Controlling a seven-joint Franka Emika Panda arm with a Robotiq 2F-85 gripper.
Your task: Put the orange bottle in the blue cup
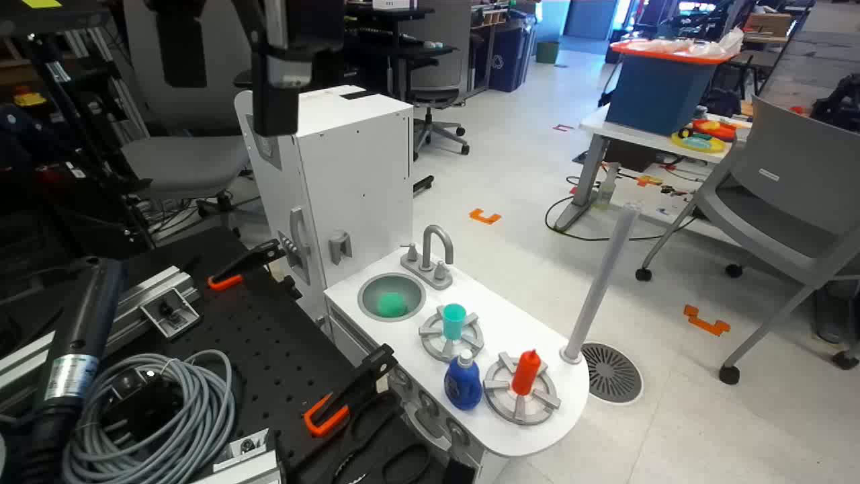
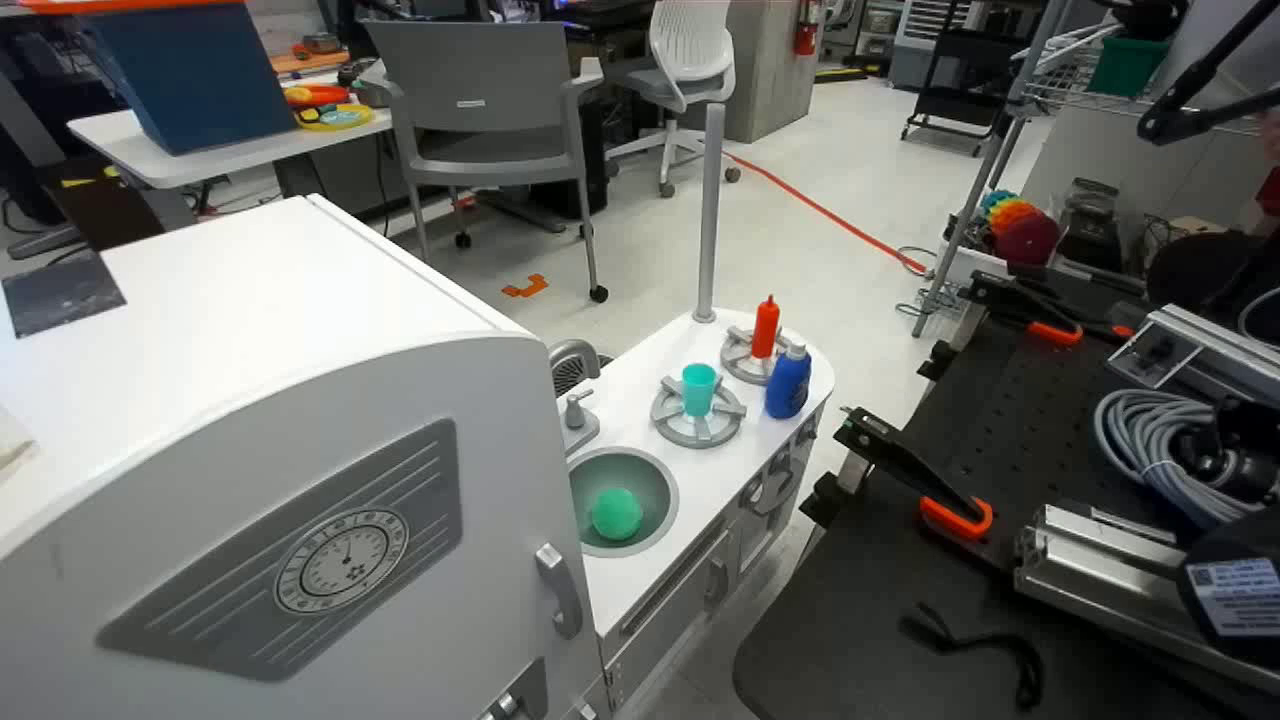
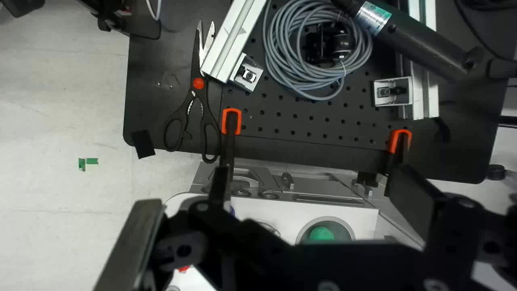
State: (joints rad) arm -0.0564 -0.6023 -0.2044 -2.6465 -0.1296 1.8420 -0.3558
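The pick-up seems not yet done: the gripper (image 3: 276,192), its jaws wide apart, holds nothing, and the orange bottle (image 1: 526,374) stands upright on the burner (image 1: 520,408) farther from the sink (image 1: 381,284). The next move likely calls for lowering around it without knocking the nearby blue bottle (image 1: 463,384). I count one orange bottle, one blue cup (image 1: 454,323) on the nearer burner (image 1: 448,349), one blue bottle, two burners, one sink, one round green thing (image 1: 392,304) inside

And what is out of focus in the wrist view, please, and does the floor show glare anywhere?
Wrist view: the near fingers look blurred, the scissors beyond them sharper. In an exterior view: the far floor carries a pale bluish sheen.
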